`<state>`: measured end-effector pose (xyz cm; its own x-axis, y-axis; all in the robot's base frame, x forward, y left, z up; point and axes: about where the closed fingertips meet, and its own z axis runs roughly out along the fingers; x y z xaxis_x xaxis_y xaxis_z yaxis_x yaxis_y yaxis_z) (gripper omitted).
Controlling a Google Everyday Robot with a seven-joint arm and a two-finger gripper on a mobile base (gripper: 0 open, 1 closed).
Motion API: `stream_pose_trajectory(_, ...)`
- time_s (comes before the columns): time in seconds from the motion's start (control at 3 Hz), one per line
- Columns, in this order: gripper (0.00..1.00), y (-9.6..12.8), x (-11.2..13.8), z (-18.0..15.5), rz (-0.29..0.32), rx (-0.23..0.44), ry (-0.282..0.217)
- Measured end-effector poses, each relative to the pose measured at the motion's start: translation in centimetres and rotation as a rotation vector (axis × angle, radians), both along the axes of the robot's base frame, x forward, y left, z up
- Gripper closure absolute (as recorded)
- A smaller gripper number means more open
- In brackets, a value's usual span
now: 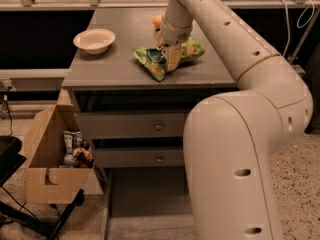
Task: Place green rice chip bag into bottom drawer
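Camera view, and the gripper is right down on the green rice chip bag, upper middle of the frame. The bag lies bunched up on the grey cabinet top, with a white bowl well to its left and an orange fruit just behind it. Has the gripper closed on the pouch? I cannot tell from here. The bag looks light, crinkly and puffed with air, so it should give and slide under a pinch. The middle, where the film can bunch, looks the safest hold, and gently, since chips crush. Down at lower centre the bottom drawer sits pulled open. A cardboard box stands at lower left.
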<state>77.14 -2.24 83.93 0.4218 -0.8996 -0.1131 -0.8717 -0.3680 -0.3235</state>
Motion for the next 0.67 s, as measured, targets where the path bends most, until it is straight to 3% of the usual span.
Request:
stream_pose_trajectory(0.33, 1.00, 0.00, 0.00, 0.09, 0.000, 0.000, 0.000)
stream_pose_trajectory(0.67, 1.00, 0.00, 0.00, 0.11, 0.000, 0.000, 0.000)
